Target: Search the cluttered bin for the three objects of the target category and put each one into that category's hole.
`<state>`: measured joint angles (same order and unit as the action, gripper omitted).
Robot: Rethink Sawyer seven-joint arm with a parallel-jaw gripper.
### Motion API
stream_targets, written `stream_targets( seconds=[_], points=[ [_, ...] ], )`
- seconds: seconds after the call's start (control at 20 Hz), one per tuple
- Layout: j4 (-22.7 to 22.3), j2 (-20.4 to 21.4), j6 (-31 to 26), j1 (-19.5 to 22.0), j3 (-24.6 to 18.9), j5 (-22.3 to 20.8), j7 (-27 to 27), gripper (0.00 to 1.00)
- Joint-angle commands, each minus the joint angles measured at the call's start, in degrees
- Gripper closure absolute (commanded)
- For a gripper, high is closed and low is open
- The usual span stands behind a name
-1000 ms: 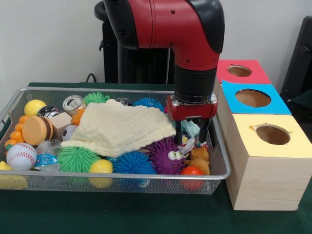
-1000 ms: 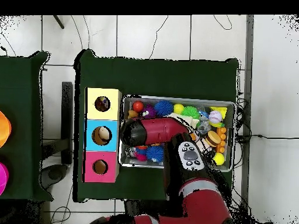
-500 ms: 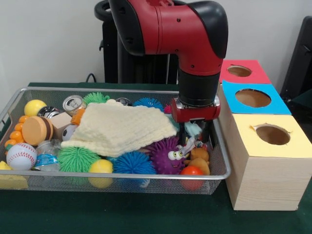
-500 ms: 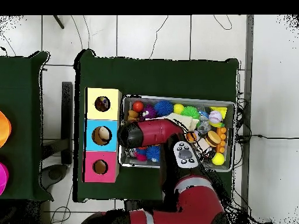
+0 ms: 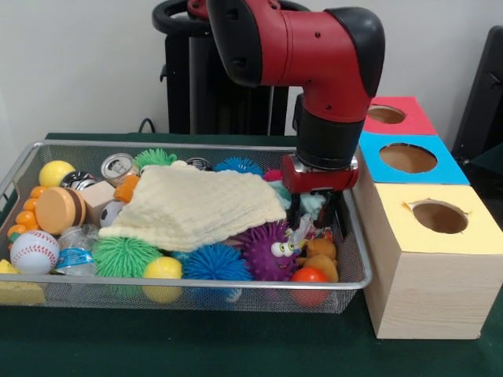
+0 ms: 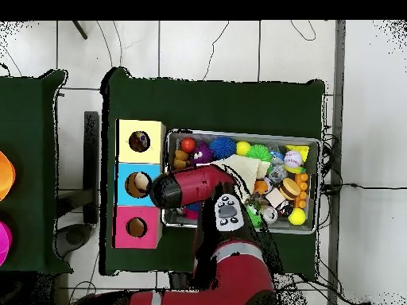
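The wire mesh bin (image 5: 196, 281) lies on the green table and also shows in the overhead view (image 6: 238, 133). The large cream waffle cloth (image 5: 189, 206) lies spread over the toys in its middle. My gripper (image 5: 317, 220) hangs low at the bin's right end, next to the wooden boxes. The pale teal cloth (image 5: 312, 204) is bunched between its fingers, and part of it trails under the cream cloth. The small white dotted cloth (image 5: 305, 230) lies just below the gripper. The yellow-topped hole (image 5: 440, 217) is in the nearest box. In the overhead view the arm hides the gripper.
Blue-topped hole (image 5: 407, 158) and red-topped hole (image 5: 386, 115) sit behind the yellow one. Purple (image 5: 271, 250), blue (image 5: 216, 263) and green (image 5: 126, 257) spiky balls, a baseball (image 5: 34, 251) and a can (image 5: 118, 166) crowd the bin. The bin's right wall stands close to the boxes.
The arm has swung right towards the boxes. The gripper has shifted slightly right, and the teal cloth has moved with it. The cream cloth has shifted slightly right.
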<state>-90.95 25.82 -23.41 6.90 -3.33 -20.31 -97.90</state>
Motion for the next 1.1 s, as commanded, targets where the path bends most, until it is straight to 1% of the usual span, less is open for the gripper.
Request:
stream_targets(
  seconds=[0.05,0.3,0.55,0.65,0.7,0.8,0.9,1.1],
  points=[
    [4.19,-3.08,-8.51,-1.01,4.40,-3.02,-2.88,0.00],
    [5.08,-2.47,-7.53,-2.72,7.17,-3.80,-3.38,0.00],
    [4.89,-2.51,-5.12,-3.44,8.49,-3.60,-3.78,0.00],
    [4.89,-2.63,-4.68,-3.32,8.32,-3.37,-3.55,0.00],
    [5.42,-2.94,-4.90,-3.00,7.69,-2.97,-3.03,0.00],
    [6.14,-4.14,-3.53,-2.51,6.60,-2.45,-3.03,0.00],
    [6.34,-5.68,-0.81,-1.55,4.85,-1.99,-3.21,0.00],
    [6.60,-9.08,4.75,1.64,-0.21,-1.32,-2.32,0.00]
  ],
)
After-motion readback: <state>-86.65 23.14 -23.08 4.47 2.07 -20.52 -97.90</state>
